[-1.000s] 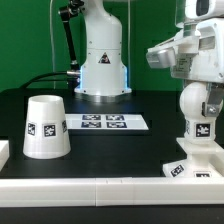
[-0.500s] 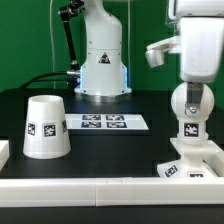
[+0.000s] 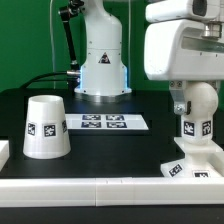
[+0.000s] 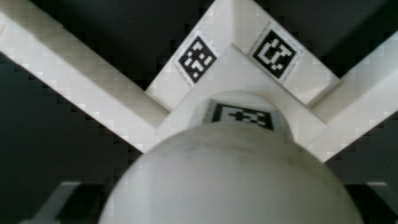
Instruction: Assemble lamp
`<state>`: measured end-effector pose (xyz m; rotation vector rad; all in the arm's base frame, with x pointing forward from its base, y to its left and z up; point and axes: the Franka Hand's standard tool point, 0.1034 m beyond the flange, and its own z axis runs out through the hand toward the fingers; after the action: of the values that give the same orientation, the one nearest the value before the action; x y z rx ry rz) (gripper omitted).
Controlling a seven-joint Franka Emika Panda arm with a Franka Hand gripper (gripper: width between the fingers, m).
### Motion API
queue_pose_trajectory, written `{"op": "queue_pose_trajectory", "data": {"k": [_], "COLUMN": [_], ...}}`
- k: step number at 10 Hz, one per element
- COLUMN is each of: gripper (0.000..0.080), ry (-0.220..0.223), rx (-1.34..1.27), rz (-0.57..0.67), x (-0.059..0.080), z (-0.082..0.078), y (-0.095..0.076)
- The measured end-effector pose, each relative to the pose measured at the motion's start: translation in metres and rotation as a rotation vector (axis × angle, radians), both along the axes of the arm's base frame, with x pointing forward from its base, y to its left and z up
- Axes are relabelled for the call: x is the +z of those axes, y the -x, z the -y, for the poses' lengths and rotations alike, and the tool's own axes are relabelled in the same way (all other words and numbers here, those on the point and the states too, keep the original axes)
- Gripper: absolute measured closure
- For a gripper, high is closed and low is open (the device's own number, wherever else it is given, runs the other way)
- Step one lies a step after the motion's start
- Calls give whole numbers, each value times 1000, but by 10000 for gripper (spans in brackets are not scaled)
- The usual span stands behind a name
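The white round-headed bulb [image 3: 197,113] stands upright on the flat square base [image 3: 196,164] at the exterior view's right front. My gripper [image 3: 196,90] hangs straight over the bulb's head, its fingers mostly hidden there. In the wrist view the bulb [image 4: 222,170] fills the space between the two fingers. One dark fingertip [image 4: 64,203] shows against the bulb, so the gripper [image 4: 214,208] is closed on it. The base [image 4: 228,45] shows its tags below. The tapered shade [image 3: 45,127] stands mouth down at the left.
The marker board [image 3: 103,123] lies flat in the middle of the black table. The white robot pedestal [image 3: 102,60] stands behind it. A low white rim [image 3: 100,186] runs along the table's front edge, and the base sits against its right corner.
My gripper has turned in place over the bulb's head. The bulb has turned with it and the base has shifted slightly; the shade has not moved.
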<state>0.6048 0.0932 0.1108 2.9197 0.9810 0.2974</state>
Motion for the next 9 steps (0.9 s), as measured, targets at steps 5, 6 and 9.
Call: {"op": "queue_pose_trajectory", "data": {"k": [5, 6, 9], "gripper": [223, 223, 223], "ry": [-83, -86, -171], "rx": [-314, -330, -654], "rz": [4, 4, -16], "x": [0, 0, 0], "z": [-2, -2, 0], "y": [-3, -3, -2]}}
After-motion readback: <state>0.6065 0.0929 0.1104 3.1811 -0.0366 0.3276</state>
